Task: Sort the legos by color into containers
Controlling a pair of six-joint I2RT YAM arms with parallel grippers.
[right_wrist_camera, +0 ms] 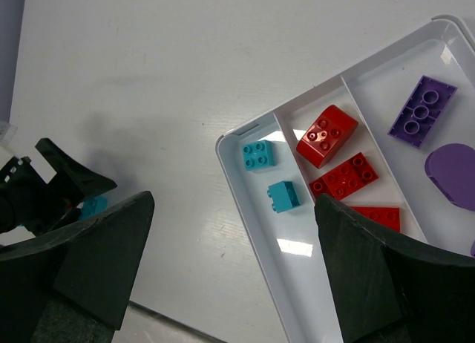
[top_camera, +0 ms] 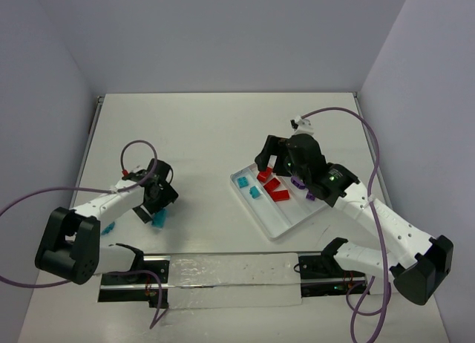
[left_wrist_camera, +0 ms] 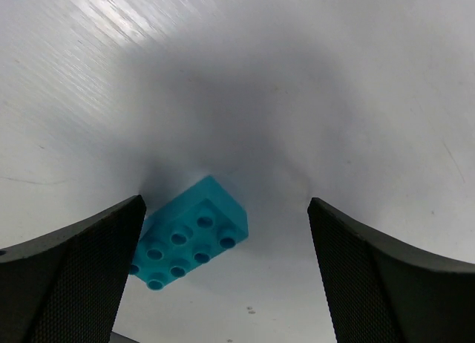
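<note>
Tray [right_wrist_camera: 271, 232], right of frame: two teal bricks [right_wrist_camera: 257, 155], three red bricks [right_wrist_camera: 326, 135], purple bricks [right_wrist_camera: 421, 111], one colour per compartment. Left gripper [left_wrist_camera: 226, 202] gapes astride a loose teal brick [left_wrist_camera: 189, 235], gripping nothing. Right gripper [right_wrist_camera: 234, 198] gapes empty.

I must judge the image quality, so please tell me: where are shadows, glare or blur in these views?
Left wrist: a broad soft shadow darkens the table around the teal brick, which is sharp; the near fingers look slightly soft. Right wrist: a bright glare patch on the tray floor; fingers blurred. Top: even light, faint shadows on the table.
</note>
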